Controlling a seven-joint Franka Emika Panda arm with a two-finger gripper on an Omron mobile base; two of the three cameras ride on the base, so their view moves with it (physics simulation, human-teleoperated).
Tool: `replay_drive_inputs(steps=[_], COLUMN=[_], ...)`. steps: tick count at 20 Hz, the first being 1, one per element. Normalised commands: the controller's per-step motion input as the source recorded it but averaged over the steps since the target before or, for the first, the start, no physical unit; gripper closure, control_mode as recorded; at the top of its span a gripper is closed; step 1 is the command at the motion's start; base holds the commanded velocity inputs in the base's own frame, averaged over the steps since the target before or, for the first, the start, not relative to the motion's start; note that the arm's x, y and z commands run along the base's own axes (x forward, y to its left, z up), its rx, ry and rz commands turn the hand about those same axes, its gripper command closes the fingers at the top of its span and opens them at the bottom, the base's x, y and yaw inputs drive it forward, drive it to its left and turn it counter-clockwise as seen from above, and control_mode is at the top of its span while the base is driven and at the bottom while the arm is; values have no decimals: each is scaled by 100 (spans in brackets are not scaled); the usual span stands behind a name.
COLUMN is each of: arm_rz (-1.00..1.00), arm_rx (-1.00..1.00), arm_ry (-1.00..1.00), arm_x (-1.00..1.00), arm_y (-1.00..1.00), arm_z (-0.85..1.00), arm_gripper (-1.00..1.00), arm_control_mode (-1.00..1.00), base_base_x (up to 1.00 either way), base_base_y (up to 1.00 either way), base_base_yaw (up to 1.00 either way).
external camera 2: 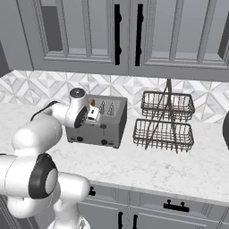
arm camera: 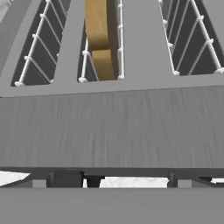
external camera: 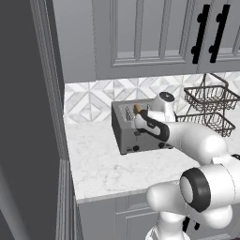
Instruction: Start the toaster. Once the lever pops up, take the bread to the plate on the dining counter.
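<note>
Toaster (external camera: pixel 136 129) sits on marble worktop (external camera: pixel 108 164) against patterned backsplash (external camera: pixel 89 101). The arm's hand is right over the toaster's top front edge, close above the slots. Gripper (arm camera: pixel 92 180) at the bottom of the hand view: both fingertips show past the toaster's front edge, left and right, so the fingers stand wide apart and grip nothing. Bread (arm camera: pixel 99 39) stands in a slot just ahead of the hand, golden-brown, top poking out of the toaster. Two-tier wire basket rack (external camera 2: pixel 164 120) stands off to the hand's right, apart from the toaster.
</note>
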Motion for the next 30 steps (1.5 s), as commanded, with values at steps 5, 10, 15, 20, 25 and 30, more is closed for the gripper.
replay_drive_inputs(steps=[5, 10, 15, 20, 25, 30], arm_rz=[0, 0, 0, 0, 0, 0], arm_rx=[-1, -1, 0, 0, 0, 0], arm_ry=[0, 0, 0, 0, 0, 0], arm_x=[0, -4, -23, -3, 0, 0], arm_y=[1, 2, 0, 0, 0, 0], arm_z=[-29, -37, -26, -7, -12, -21], arm_gripper=[-100, -100, -100, -100, -100, -100], arm_control_mode=[-100, -100, -100, -100, -100, -100], base_base_x=[0, 0, 0, 0, 0, 0], base_base_y=[0, 0, 0, 0, 0, 0], base_base_yaw=[0, 0, 0, 0, 0, 0])
